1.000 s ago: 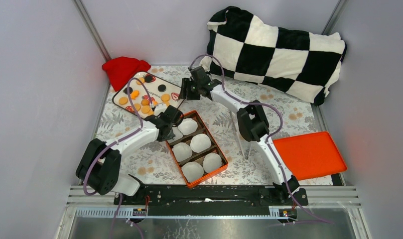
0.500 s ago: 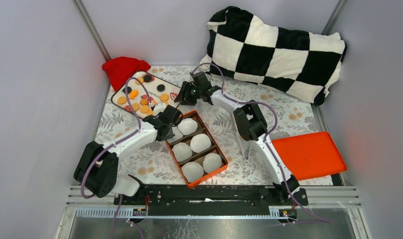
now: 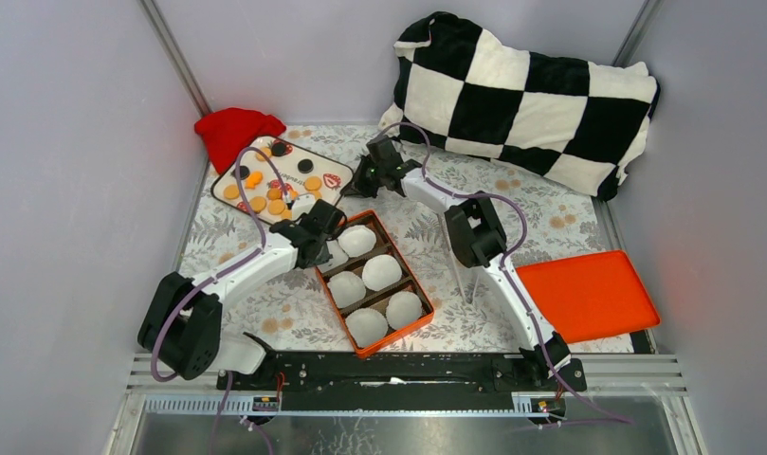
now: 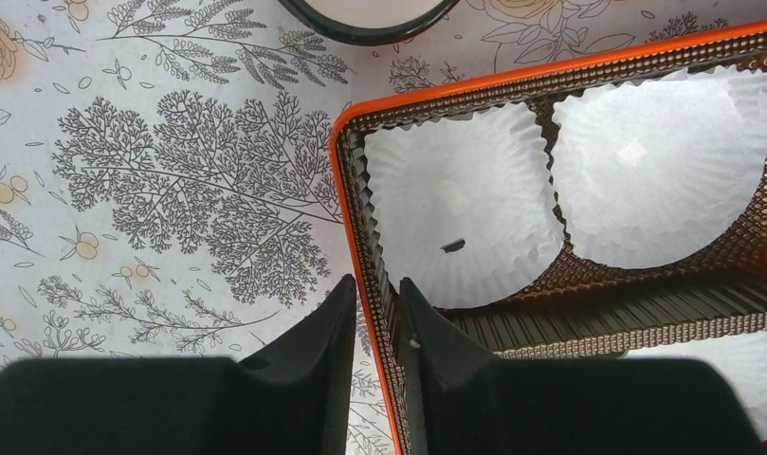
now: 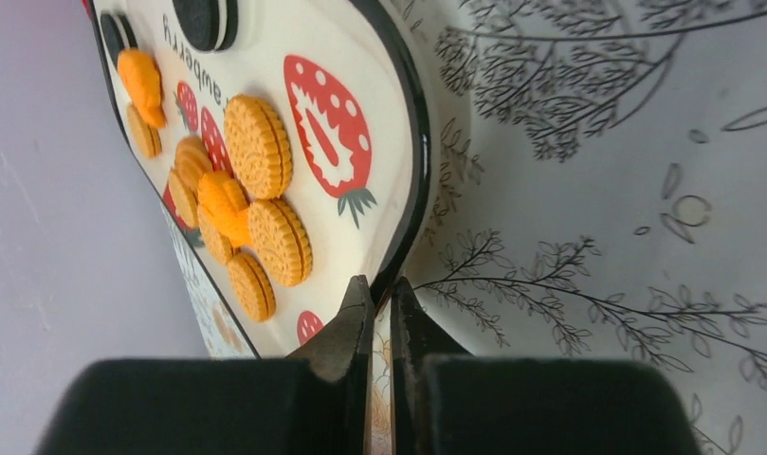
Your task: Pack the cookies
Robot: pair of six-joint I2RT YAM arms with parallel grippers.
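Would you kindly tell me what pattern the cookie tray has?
Red strawberries on a cream tray; best in the right wrist view.

Was closed in by 3 plain lilac-grey walls [image 3: 66,190]; was spread mid-frame with a floral tablecloth [image 3: 550,204]; held a black-and-white checked pillow [image 3: 526,95] at upper right.

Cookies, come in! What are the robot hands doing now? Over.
Left gripper slightly open over orange box wall. Right gripper pinching tray rim. Cookies on tray, none seen in paper cups. Left gripper sits between tray and box.

Left gripper [image 4: 374,294] slightly open and right gripper [image 5: 379,296] pinched (both outstretched)
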